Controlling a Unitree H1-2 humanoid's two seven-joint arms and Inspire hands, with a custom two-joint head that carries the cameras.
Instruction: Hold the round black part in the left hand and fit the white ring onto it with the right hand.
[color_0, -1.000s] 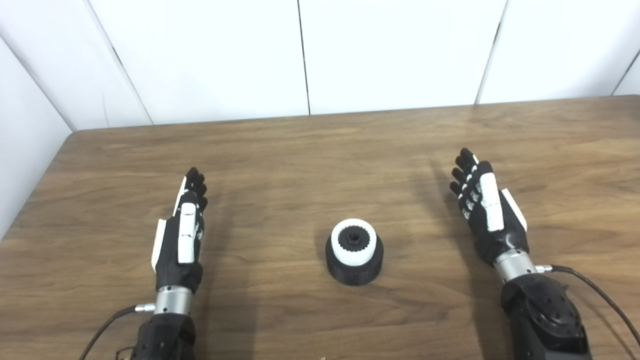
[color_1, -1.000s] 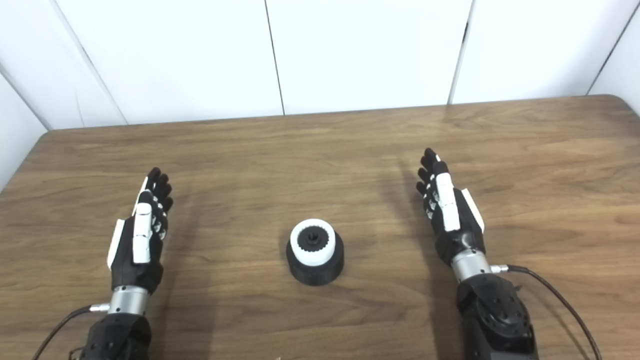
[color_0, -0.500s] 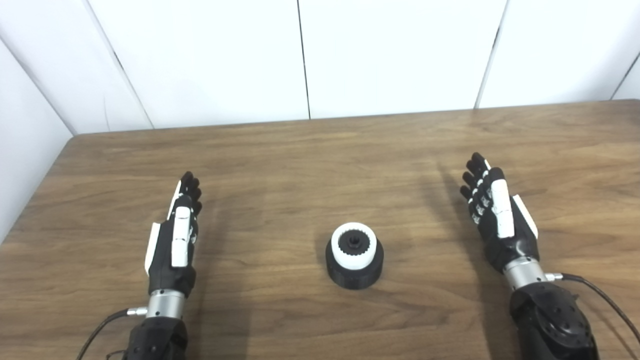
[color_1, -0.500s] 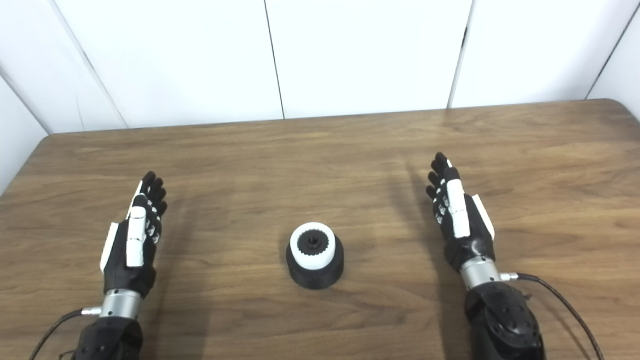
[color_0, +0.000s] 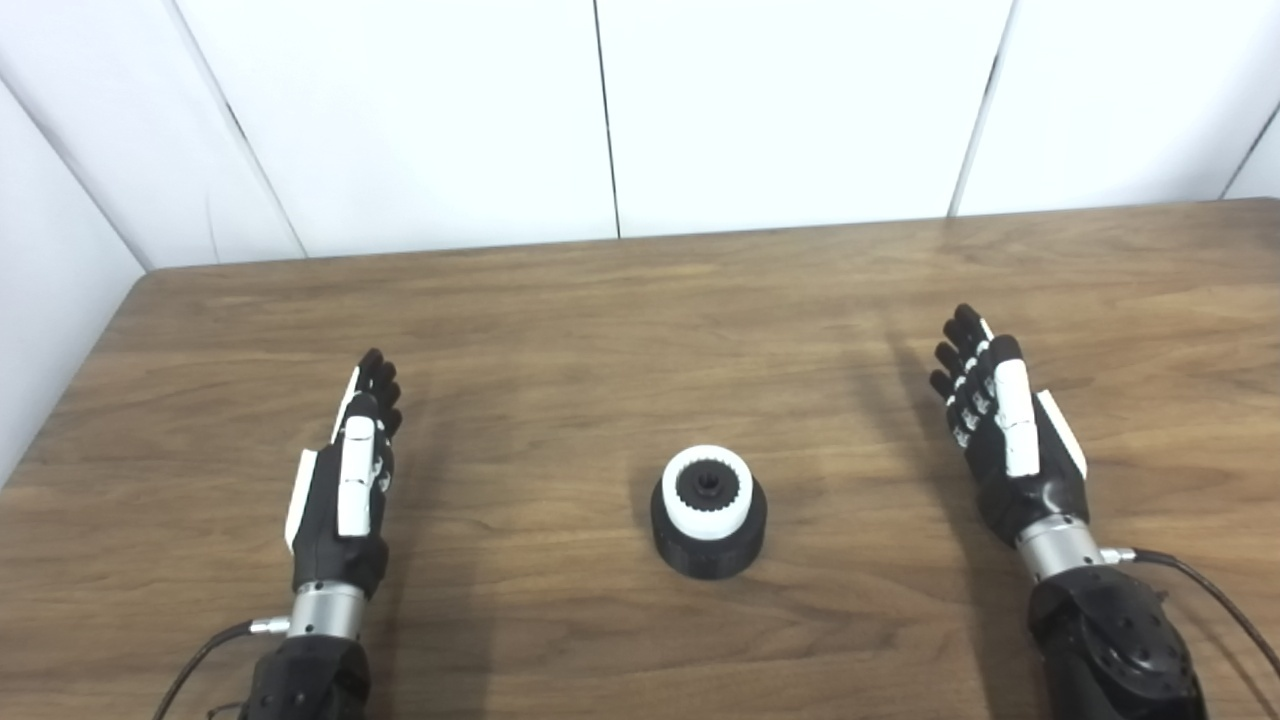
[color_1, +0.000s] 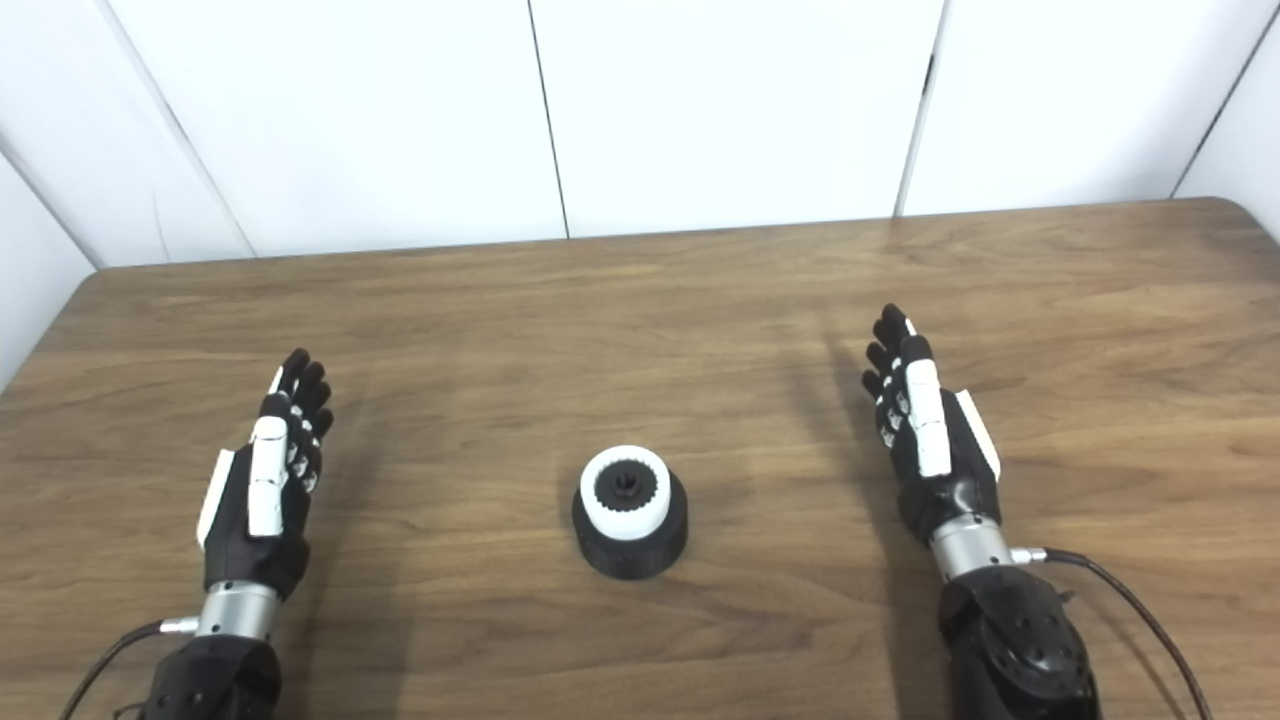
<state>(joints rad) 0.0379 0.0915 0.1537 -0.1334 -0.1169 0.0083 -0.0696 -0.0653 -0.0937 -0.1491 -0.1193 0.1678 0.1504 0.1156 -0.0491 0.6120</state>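
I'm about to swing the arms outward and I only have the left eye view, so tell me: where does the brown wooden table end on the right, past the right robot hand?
Observer: In the right eye view the brown wooden table ends in a rounded far right corner, well beyond the right robot hand, with bare wood between them.
Operator: The black cable at that wrist runs off my picture's right edge. Where does it go?
Observer: In the right eye view it arcs out to the right, then curves down and leaves at the picture's bottom edge, over the table all the way.
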